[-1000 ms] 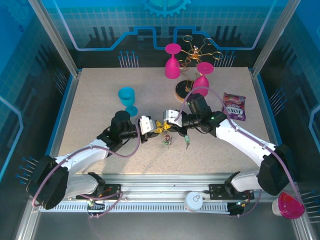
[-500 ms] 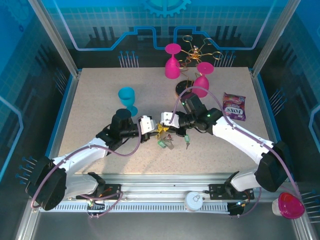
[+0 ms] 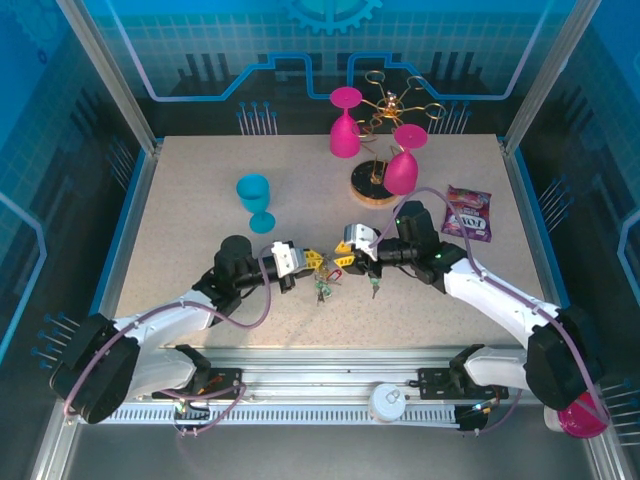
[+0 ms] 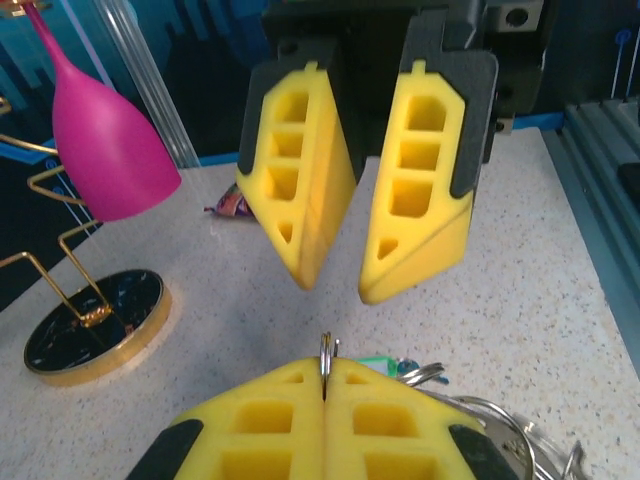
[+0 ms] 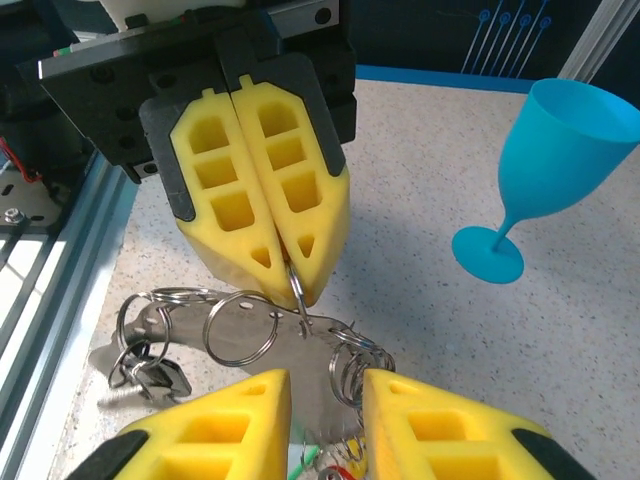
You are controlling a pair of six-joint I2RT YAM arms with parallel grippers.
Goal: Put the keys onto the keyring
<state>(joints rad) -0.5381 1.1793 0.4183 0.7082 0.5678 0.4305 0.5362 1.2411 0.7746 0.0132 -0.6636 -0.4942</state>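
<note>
Rightward my right arm has backed off; right gripper point(image 4: 332, 275) gapes, foam pads apart. Left gripper point(image 5: 288, 270) clenches the thin wire keyring point(image 4: 325, 352) (edge-on). Keys point(image 3: 322, 290) lie on the speckled table point(image 3: 200, 170), open room around.

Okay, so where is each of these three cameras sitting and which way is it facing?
Top external: above and behind the arm bases, looking down on the table; both arms show, left gripper and right gripper nearly meeting.
Left wrist: on the left arm, facing the right gripper's open fingers; its own shut fingers pinch a thin metal ring.
Right wrist: on the right arm, facing the left gripper; its own open fingers below.
Shared: the wrist views face each other.
</note>
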